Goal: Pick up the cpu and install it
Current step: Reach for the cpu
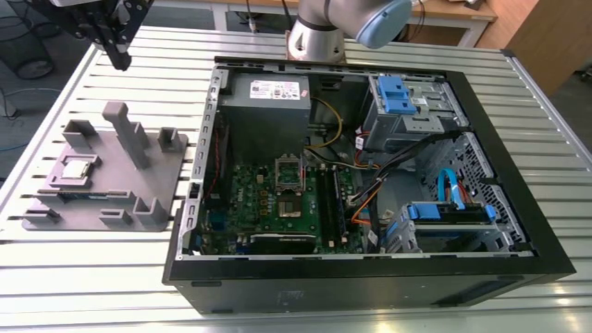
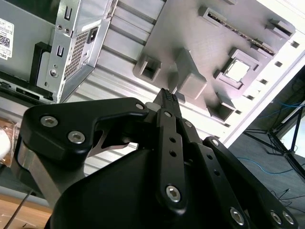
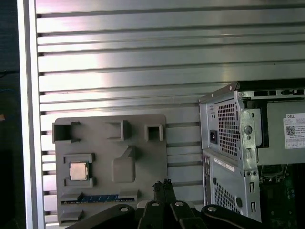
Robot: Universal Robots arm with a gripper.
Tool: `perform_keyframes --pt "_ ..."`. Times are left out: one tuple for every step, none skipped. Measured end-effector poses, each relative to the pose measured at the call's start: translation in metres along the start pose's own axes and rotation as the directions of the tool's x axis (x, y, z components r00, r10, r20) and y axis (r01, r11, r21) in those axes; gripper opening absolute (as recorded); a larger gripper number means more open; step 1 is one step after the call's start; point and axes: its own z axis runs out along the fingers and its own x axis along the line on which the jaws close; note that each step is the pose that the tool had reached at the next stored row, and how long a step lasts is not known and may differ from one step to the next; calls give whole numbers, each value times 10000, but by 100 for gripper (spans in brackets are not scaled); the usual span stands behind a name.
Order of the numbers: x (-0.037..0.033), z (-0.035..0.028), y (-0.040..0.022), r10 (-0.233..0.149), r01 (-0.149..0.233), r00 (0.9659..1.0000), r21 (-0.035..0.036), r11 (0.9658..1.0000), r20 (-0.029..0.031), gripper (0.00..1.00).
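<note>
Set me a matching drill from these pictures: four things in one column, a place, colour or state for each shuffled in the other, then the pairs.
Things
1. cpu
2. hand
3. motherboard
4. drive bracket

Place, colour or state
A. green, lying flat inside the open computer case
B. blue, inside the case near its wall
C. shut and empty, held above the slatted table
D. seated in a pocket of the gray fixture

Pairs: 1-D, 2-C, 3-A, 4-B
</note>
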Motion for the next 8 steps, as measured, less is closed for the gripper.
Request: perform_keyframes --pt "10 0 -1 0 0 10000 0 10000 2 11" --pt "20 0 -2 0 0 10000 0 10000 3 11" --pt "30 -1 -2 -1 1 10000 0 10000 4 11" --pt "40 -2 -3 0 0 10000 0 10000 4 11" --pt "50 -2 -4 0 0 10000 0 10000 6 11" --pt "59 -2 -5 -1 1 10000 0 10000 8 11" --pt "69 -2 -5 -1 1 10000 0 10000 8 11" --pt "79 -3 -6 -1 1 10000 0 10000 9 11"
